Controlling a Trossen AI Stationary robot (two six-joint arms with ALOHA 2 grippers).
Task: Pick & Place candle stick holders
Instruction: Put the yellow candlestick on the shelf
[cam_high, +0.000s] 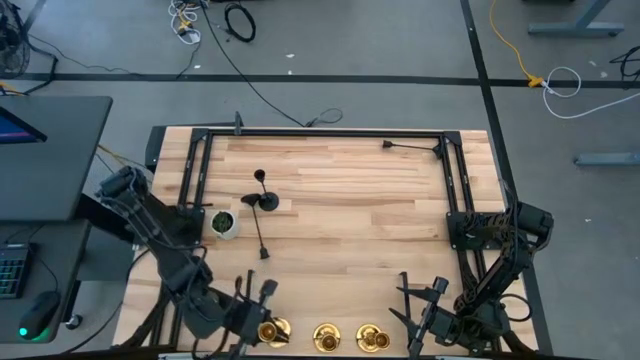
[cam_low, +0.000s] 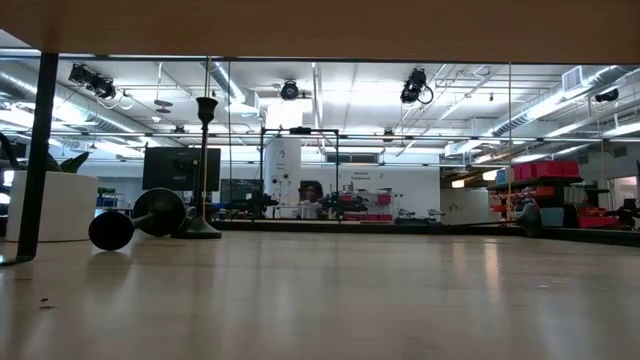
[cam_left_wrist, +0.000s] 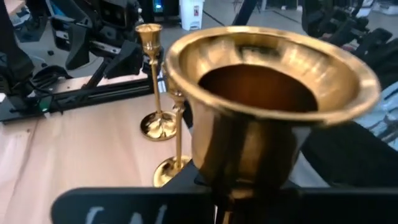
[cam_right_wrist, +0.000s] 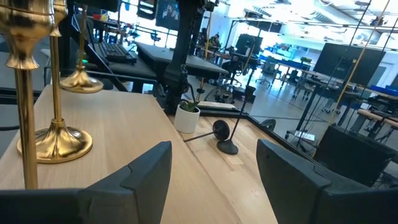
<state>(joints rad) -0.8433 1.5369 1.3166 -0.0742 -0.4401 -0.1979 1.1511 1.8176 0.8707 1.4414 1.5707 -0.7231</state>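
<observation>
Three brass candle stick holders stand in a row at the table's near edge (cam_high: 275, 333) (cam_high: 327, 338) (cam_high: 372, 339). My left gripper (cam_high: 260, 318) is at the leftmost one, whose cup (cam_left_wrist: 267, 106) fills the left wrist view; the gripper is shut on it. The other two show beyond it (cam_left_wrist: 166, 169) (cam_left_wrist: 158, 124). My right gripper (cam_right_wrist: 214, 174) is open and empty, just right of the row (cam_high: 425, 305). Black holders sit mid-table left: one upright on its base (cam_low: 207, 170), another lying on its side (cam_low: 110, 230) (cam_high: 262, 235). My left gripper comes level from the table's left side and is shut on the leftmost brass holder's stem just under the cup (cam_left_wrist: 227, 211). The cup and the dark fingers (cam_left_wrist: 155, 208) hide the place of contact. The holder stays upright; whether its base is on the table does not show.
A small white pot with a green plant (cam_high: 223, 222) stands left of the black holders. A black metal frame (cam_high: 320, 133) runs round the table's far and side edges. Bare wood (cam_high: 360, 220) lies between the black holders and the brass row.
</observation>
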